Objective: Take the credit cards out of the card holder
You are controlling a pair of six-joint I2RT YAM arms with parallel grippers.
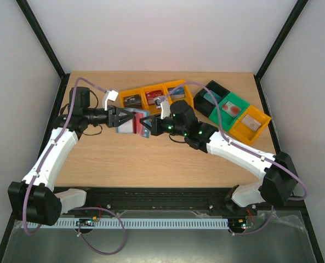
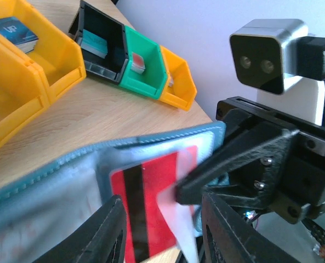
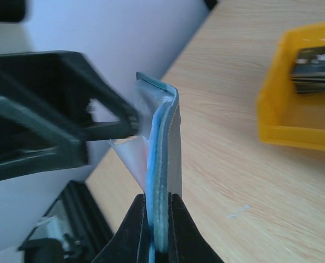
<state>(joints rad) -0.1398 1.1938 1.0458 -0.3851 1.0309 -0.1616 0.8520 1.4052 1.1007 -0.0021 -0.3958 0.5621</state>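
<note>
The teal-blue card holder (image 1: 123, 129) hangs in the air between both grippers, above the table's middle. My right gripper (image 1: 147, 127) is shut on its edge; in the right wrist view the holder (image 3: 165, 137) stands edge-on between the closed fingers (image 3: 135, 230). In the left wrist view the holder (image 2: 52, 181) lies open, and a red credit card (image 2: 151, 203) with a black stripe sticks out of a pale sleeve. My left gripper (image 2: 162, 233) is open, with one finger on each side of that card. The right gripper's finger (image 2: 233, 164) pinches the holder's sleeve edge.
A row of yellow bins (image 1: 154, 87) holding cards stands at the back. A black bin (image 1: 214, 93), a green bin (image 1: 234, 107) and an orange bin (image 1: 251, 125) sit at the back right. The enclosure walls rise on both sides.
</note>
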